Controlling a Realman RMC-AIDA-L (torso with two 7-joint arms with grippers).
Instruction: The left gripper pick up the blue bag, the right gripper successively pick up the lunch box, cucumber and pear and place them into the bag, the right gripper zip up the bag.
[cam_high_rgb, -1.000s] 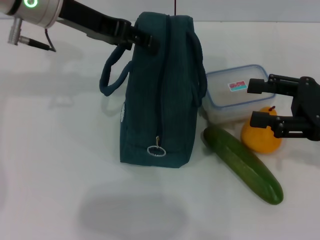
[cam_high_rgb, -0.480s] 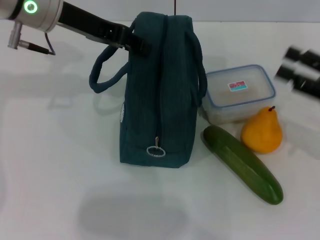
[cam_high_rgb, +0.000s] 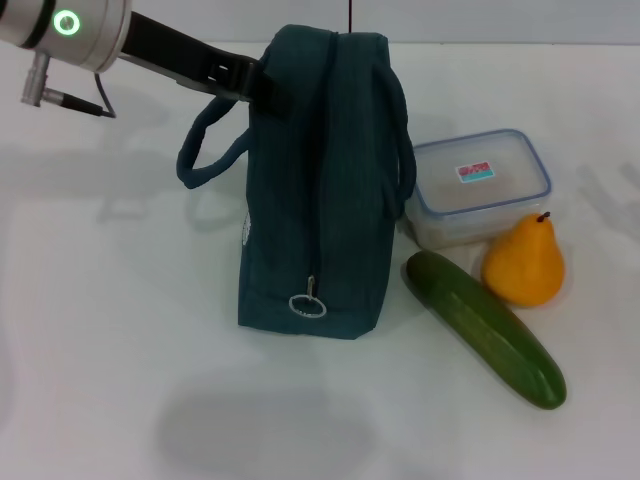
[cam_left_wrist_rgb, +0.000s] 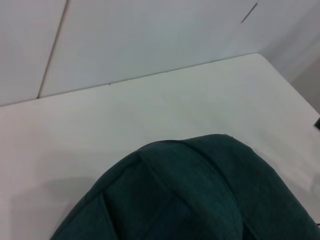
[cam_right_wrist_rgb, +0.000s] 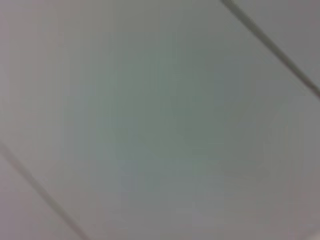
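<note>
While the left gripper (cam_high_rgb: 262, 82) reached the top of one upright blue bag (cam_high_rgb: 318, 190), finger state indiscernible, one lunch box (cam_high_rgb: 478, 186), one cucumber (cam_high_rgb: 485, 327) and one pear (cam_high_rgb: 525, 262) lay right of it.

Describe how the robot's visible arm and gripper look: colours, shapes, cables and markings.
Only the left arm shows in the head view. Its wrist is a silver-grey cylinder bearing a glowing green ring light. A small metal connector with a thin black cable sticks out beneath it. Beyond the wrist, the left gripper is a slim, matte black, angular body. The right arm is not in view.
</note>
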